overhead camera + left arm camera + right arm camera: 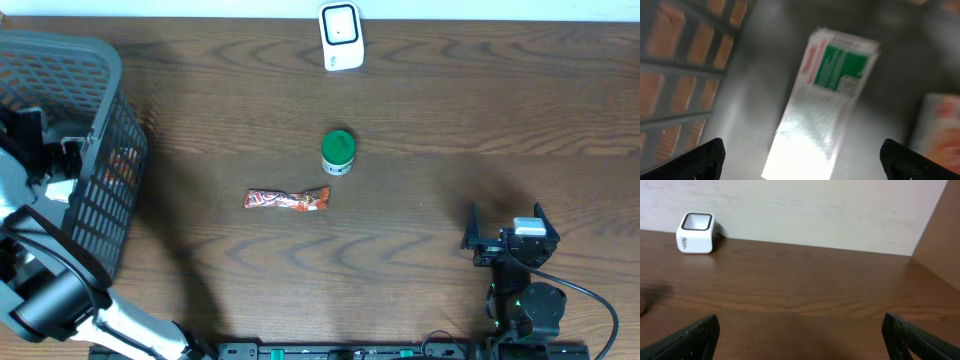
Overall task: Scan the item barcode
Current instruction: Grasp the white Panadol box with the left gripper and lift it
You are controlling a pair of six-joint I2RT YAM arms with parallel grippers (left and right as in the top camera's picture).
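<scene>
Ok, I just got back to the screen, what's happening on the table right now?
The left gripper hangs open inside the dark mesh basket, over a white packet with a green label; nothing is gripped. The right gripper sits open and empty at the front of the wooden table. A green-lidded jar and a red-orange snack wrapper sit mid-table; the white box-shaped scanner stands at the far edge.
</scene>
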